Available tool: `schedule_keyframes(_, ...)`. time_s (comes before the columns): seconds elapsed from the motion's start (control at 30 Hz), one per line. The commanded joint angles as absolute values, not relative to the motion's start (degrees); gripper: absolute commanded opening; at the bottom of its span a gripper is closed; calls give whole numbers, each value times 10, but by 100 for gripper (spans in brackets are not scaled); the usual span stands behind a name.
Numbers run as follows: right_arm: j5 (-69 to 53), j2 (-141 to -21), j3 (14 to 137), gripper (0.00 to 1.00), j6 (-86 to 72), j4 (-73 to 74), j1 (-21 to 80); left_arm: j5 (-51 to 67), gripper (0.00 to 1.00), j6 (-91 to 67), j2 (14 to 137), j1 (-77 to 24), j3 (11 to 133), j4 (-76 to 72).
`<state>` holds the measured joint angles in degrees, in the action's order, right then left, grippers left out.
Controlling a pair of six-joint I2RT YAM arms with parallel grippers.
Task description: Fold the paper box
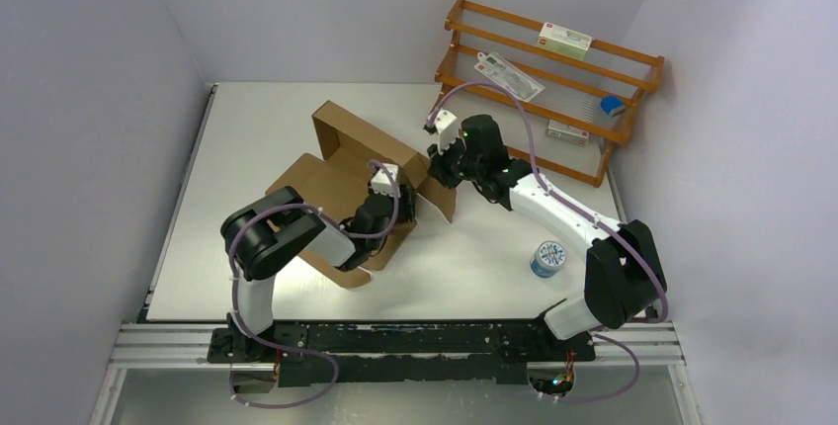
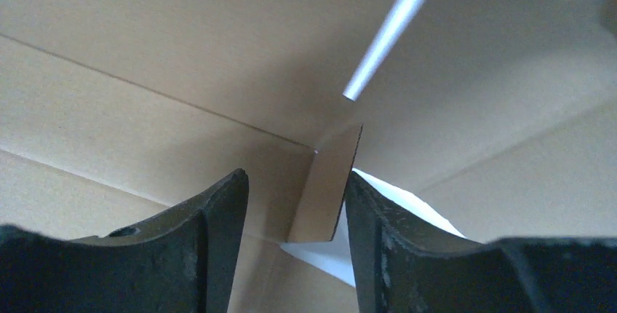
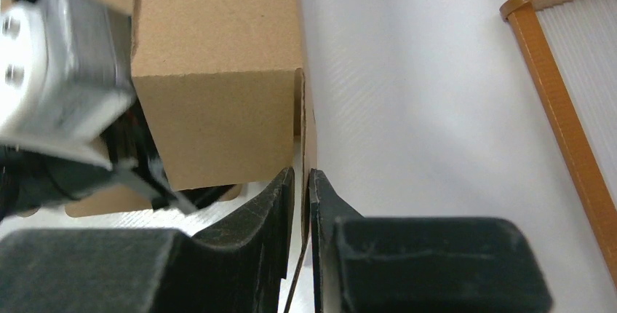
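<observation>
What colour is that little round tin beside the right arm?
The tin is blue and white; top view shows it best.

One paper box (image 1: 341,173); one wooden rack (image 1: 632,54); one round tin (image 1: 546,259); three white packages (image 1: 564,42); two arms (image 1: 280,239).

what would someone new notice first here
The big brown paper box sits half-folded mid-table, one wall standing up. Both arms work on it: the right claw pinches a thin flap at its right edge, while the left claw is open inside it, straddling a small tab. Farther off, an orange wooden rack stands at the far right corner and a small blue-and-white tin sits near the right arm's base.
</observation>
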<state>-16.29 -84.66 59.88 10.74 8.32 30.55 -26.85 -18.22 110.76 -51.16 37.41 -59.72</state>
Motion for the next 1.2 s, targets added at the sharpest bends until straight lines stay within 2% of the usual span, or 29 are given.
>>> schedule_keyframes(0.0,-149,-841,602,17,115,93,313,-198,54,-288,1096,-463,363,-594)
schedule_keyframes(0.17,-146,-840,610,17,95,87,320,-138,50,-341,1130,-432,373,-584)
schedule_keyframes(0.3,-124,-844,619,17,53,78,328,-134,51,-350,1150,-432,368,-594)
schedule_keyframes(0.77,44,-881,685,17,-129,103,349,-139,53,-374,1147,-458,348,-623)
schedule_keyframes(0.9,46,-896,701,17,-120,119,360,-144,54,-381,1147,-464,345,-629)
schedule_keyframes(1.17,79,-888,678,26,-58,165,375,-154,56,-368,1137,-465,350,-607)
